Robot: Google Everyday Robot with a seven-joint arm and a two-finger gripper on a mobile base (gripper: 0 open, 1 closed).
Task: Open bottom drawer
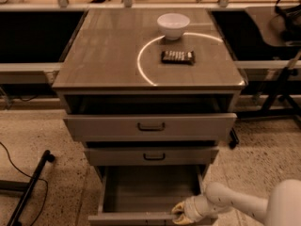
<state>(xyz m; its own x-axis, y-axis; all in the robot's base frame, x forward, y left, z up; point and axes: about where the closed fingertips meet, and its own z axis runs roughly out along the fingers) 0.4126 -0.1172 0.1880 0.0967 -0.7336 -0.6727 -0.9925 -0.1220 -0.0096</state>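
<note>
The grey cabinet's bottom drawer (141, 192) is pulled far out, and its bare inside shows. Its front edge lies at the bottom of the view; its handle is hidden. My gripper (182, 213) sits at the right part of that front edge, on the end of the white arm (235, 202) that comes in from the lower right. The top drawer (150, 125) and the middle drawer (153, 155) stand slightly out, each with a dark bar handle.
A white bowl (173, 25) and a dark snack packet (178, 56) lie on the cabinet top (103, 55). A black pole and cable (28, 187) lie on the speckled floor at left. Dark table legs (277, 88) stand at right.
</note>
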